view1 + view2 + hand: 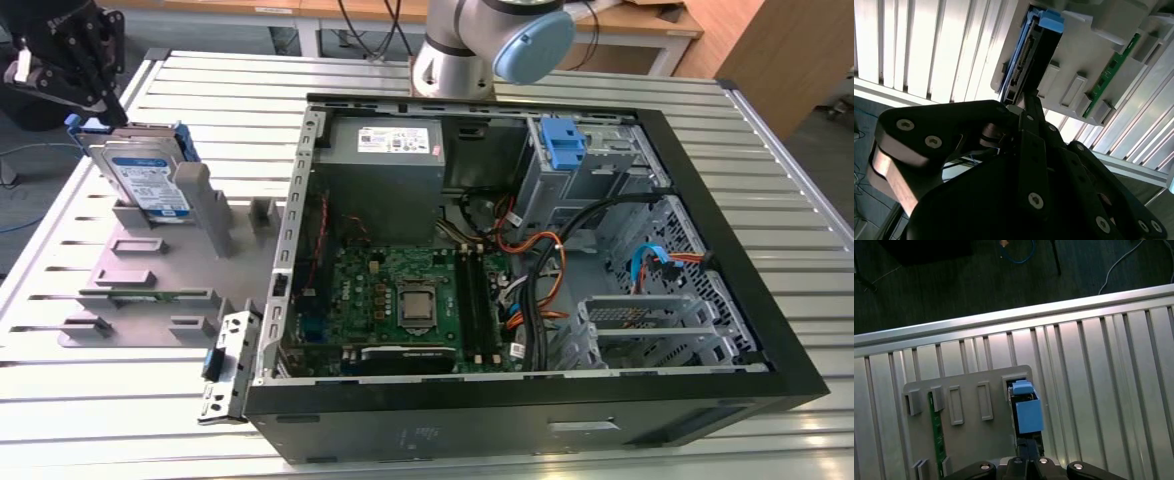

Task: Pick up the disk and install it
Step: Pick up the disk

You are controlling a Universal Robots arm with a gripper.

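Note:
The disk (144, 180) stands on edge in a slot of the grey holder (160, 270) at the exterior view's left, its white-and-blue label facing out and blue rails along its sides. My black gripper (114, 108) hangs just above the disk's top end. In both wrist views the fingers are pressed together, with their tips at the end of the disk (1040, 55) (1028, 415). The gripper (1029, 102) (1028, 447) is shut, and nothing is clamped between its fingers.
The open computer case (534, 400) lies to the holder's right, with a grey power-supply box (380, 150), a motherboard, cables and a drive cage with a blue clip (563, 145). A green circuit strip (140, 294) sits in the holder. The arm's base (467, 50) stands behind the case.

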